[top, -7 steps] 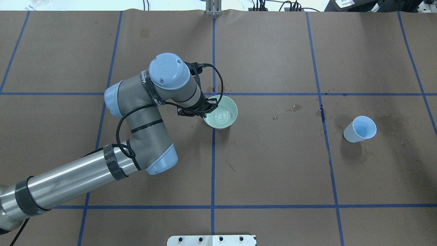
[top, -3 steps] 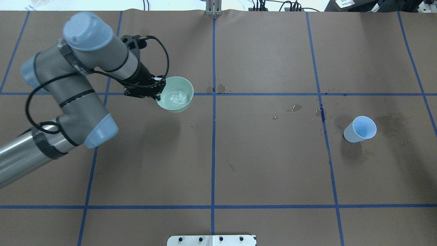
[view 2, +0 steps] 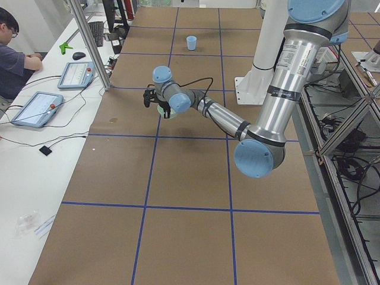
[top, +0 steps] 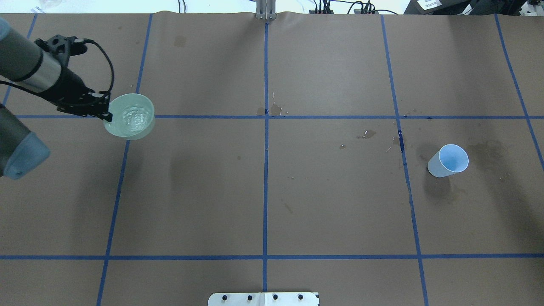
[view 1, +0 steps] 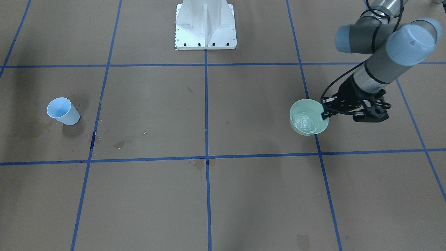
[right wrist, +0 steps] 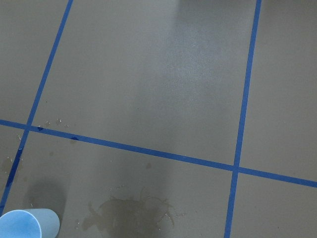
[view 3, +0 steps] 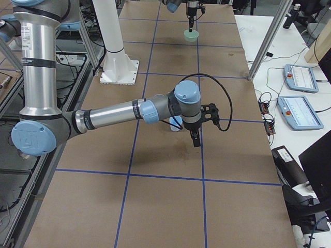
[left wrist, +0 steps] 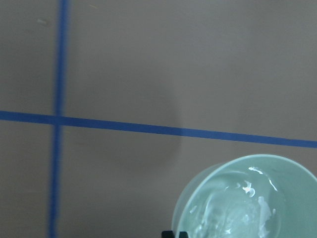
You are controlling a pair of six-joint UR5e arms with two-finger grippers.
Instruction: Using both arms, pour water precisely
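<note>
My left gripper (top: 108, 115) is shut on the rim of a pale green bowl (top: 135, 127) and holds it above the table at the far left of the overhead view. The water (top: 132, 117) ripples with white glints inside the bowl. The front-facing view shows the same gripper (view 1: 325, 114), bowl (view 1: 299, 129) and water (view 1: 306, 122). The left wrist view shows the bowl (left wrist: 198, 198) close up. A light-blue paper cup (top: 448, 160) stands at the right. My right gripper (view 3: 195, 139) shows only in the exterior right view, near the cup (view 3: 176, 124); I cannot tell whether it is open or shut.
Brown paper with blue tape grid lines covers the table (top: 331, 204). Wet stains and droplets (top: 367, 134) lie near the middle and around the cup. The white pedestal (view 1: 205, 26) stands at the robot's side. An operator and tablets are beyond the far edge (view 2: 35, 107).
My left arm has carried the bowl from the table's middle to the far left of the overhead view. The water ripples more. The blue cup has not moved.
</note>
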